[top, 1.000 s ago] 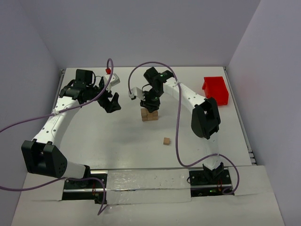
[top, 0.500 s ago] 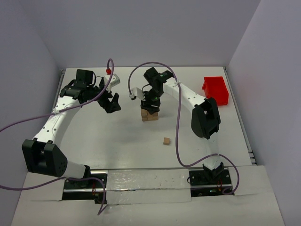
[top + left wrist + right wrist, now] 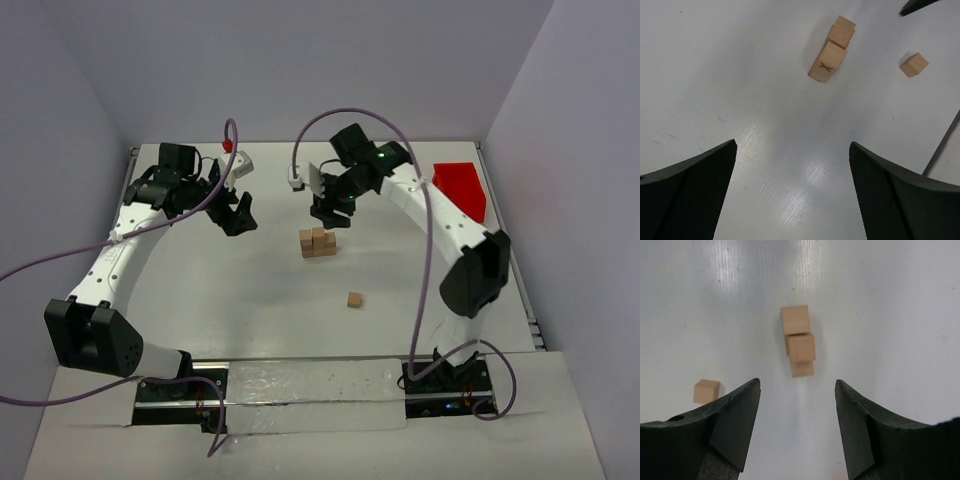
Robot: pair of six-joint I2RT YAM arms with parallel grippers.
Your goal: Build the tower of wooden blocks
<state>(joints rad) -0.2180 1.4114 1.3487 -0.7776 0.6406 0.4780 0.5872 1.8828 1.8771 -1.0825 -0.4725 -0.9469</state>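
Tower (image 3: 318, 242) sits near the table (image 3: 200, 310) centre, a bit toward the far edge. It's a short row of tan cubes, and in the overhead its long axis runs roughly left-right, parallel to the near edge. The middle looks higher than the ends; exact cube count can't be read. From the left wrist camera the row is seen end-on, tower (image 3: 832, 50), and the nearest cube has a pencilled X (image 3: 826, 66) on its face.

Loose block (image 3: 354, 299) lies on its own, apart from the tower, toward the near-right.

Right gripper (image 3: 327, 215): jaws apart, empty, hanging over the far side of the tower. In its wrist view the tower (image 3: 798, 340) lines up with the gap (image 3: 797, 383) but lies beyond the fingertips, not between them; the loose block (image 3: 706, 391) sits just off one finger.

Left gripper (image 3: 237, 215): jaws wide apart, empty, well left of the tower. In its wrist view, gripper (image 3: 792, 146), both tower and loose block (image 3: 914, 65) sit far ahead.

The surface is white ribbed sheet with glare streaks. Red bin (image 3: 462, 188) sits at the far-right corner. Pale grey walls (image 3: 300, 60) stand on three sides.
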